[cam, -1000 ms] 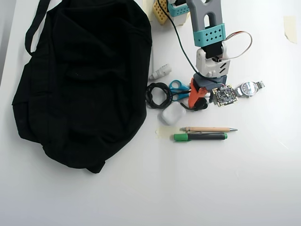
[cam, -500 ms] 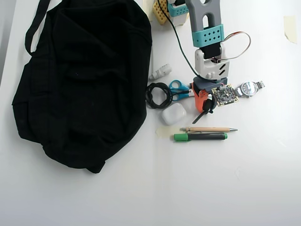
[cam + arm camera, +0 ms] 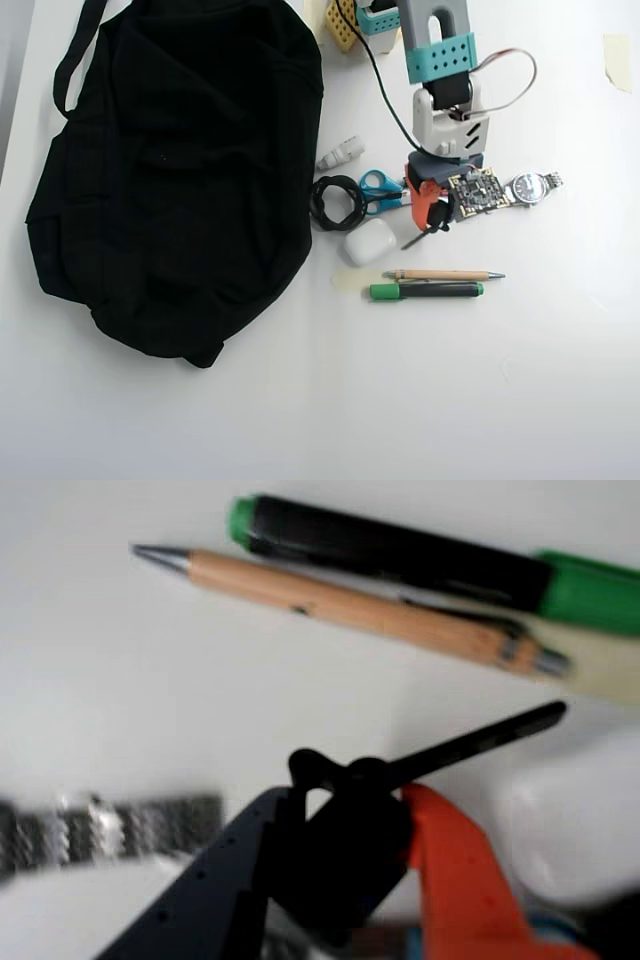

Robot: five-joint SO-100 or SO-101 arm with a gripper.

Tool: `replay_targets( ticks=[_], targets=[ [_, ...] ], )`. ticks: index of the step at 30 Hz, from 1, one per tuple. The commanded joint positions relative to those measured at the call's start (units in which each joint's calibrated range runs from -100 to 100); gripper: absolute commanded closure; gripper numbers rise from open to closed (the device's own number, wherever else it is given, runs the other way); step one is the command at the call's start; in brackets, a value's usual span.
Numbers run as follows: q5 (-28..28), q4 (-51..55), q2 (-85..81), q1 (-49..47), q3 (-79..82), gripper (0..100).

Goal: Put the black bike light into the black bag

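in the overhead view the black bag (image 3: 175, 170) fills the left half of the table (image 3: 300, 400), its top edge and strap cut off by the frame. moving right, a coiled black cable (image 3: 335, 201) and blue-handled scissors (image 3: 379, 188) lie just beside the bag's right edge, with a white earbud case (image 3: 366, 241) at about five o'clock from the coil.

next comes the arm, reaching down from twelve o'clock; its base is cut off at the top. the gripper (image 3: 434, 213) points toward six o'clock, its orange finger (image 3: 424, 203) on the left. the black bike light (image 3: 437, 219) sits pinched between the two closed fingers; from above it is mostly hidden, only a dark lump and thin strap showing. the blurred wrist view shows it more plainly, the black bike light (image 3: 345, 850) clamped between the dark finger and the orange one, well apart from the bag.

a wooden pen (image 3: 445, 274) and green marker (image 3: 426, 290) lie at six o'clock from the gripper, a watch (image 3: 528, 187) at three o'clock.
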Motion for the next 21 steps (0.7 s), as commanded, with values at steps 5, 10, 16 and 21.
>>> replay_targets(
  ticks=[5, 10, 16, 21],
  targets=[
    [1.85, 13.70, -19.02, 3.33, -3.71, 98],
    [1.90, 22.66, -27.15, 3.63, -8.02, 98],
    [1.32, 32.91, -31.63, 6.85, -12.51, 98],
    [1.90, 34.63, -31.63, 13.21, -12.60, 98]
  ],
)
